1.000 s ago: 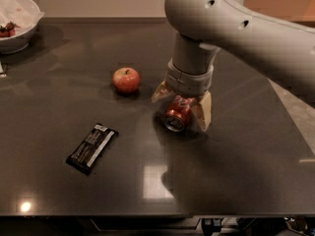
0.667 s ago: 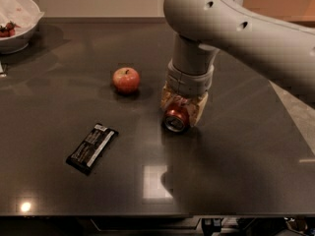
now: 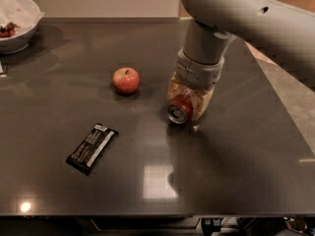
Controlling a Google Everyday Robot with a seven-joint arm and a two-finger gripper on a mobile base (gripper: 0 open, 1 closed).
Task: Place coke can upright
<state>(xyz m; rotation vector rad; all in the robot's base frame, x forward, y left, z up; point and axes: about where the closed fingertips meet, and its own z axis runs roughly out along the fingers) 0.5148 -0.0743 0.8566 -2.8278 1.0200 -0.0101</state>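
The coke can (image 3: 179, 109) is red with a silver end that faces the camera; it lies on its side, held just above the dark table (image 3: 236, 161). My gripper (image 3: 190, 102) comes down from the grey arm and is shut on the can, its pale fingers (image 3: 203, 104) on either side of it. The far part of the can is hidden behind the fingers.
A red apple (image 3: 126, 80) sits on the table to the left of the can. A black snack bar (image 3: 92, 147) lies nearer the front left. A white bowl (image 3: 17, 21) with red food stands at the far left corner. The table's right edge runs close to the arm.
The fingers have closed onto the can from a wider spread. The can has lifted slightly and tilted with the gripper.
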